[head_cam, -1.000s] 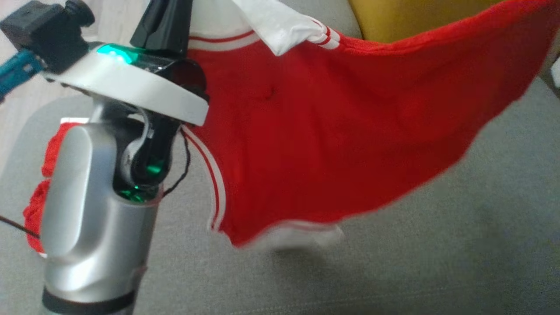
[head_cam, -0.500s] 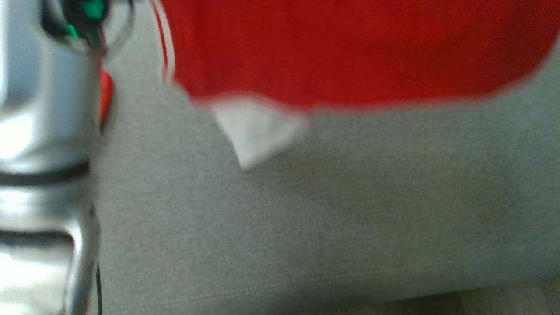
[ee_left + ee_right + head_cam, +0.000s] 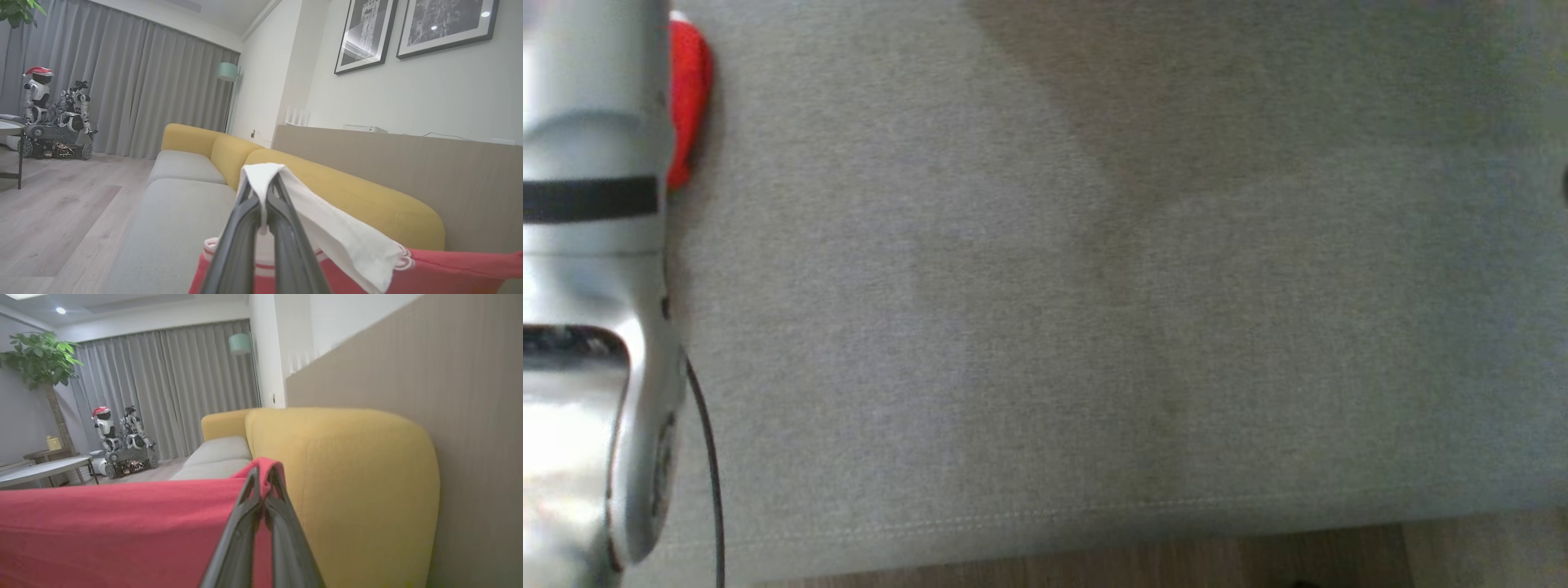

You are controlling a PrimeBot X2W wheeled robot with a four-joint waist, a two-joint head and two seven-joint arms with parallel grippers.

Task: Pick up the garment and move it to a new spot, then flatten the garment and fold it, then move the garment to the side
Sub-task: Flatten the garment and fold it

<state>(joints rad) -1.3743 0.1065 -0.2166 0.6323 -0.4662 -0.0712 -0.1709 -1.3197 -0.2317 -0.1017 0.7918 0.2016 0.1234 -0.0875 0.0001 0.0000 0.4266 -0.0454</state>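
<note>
The garment is a red top with white sleeves and red-white striped trim, held up in the air over the sofa. My left gripper (image 3: pixel 261 192) is shut on a white sleeve (image 3: pixel 339 241), with the red body (image 3: pixel 457 269) hanging to the right below it. My right gripper (image 3: pixel 263 477) is shut on a red corner of the garment (image 3: pixel 122 526), which stretches away to the left. In the head view, a small red piece of another item on the sofa (image 3: pixel 689 98) shows behind my silver left forearm (image 3: pixel 588 269).
The grey sofa seat (image 3: pixel 1094 310) spreads below, its front seam and the wood floor (image 3: pixel 1176 559) at the bottom of the head view. Yellow sofa backrest (image 3: pixel 359 490) stands close by my right gripper. Another robot (image 3: pixel 53 118) and a table (image 3: pixel 45 467) stand far off by grey curtains.
The head view has swung down toward the sofa's front edge. The spread red garment has gone out of the top of that view, leaving only part of another red item beside the left forearm.
</note>
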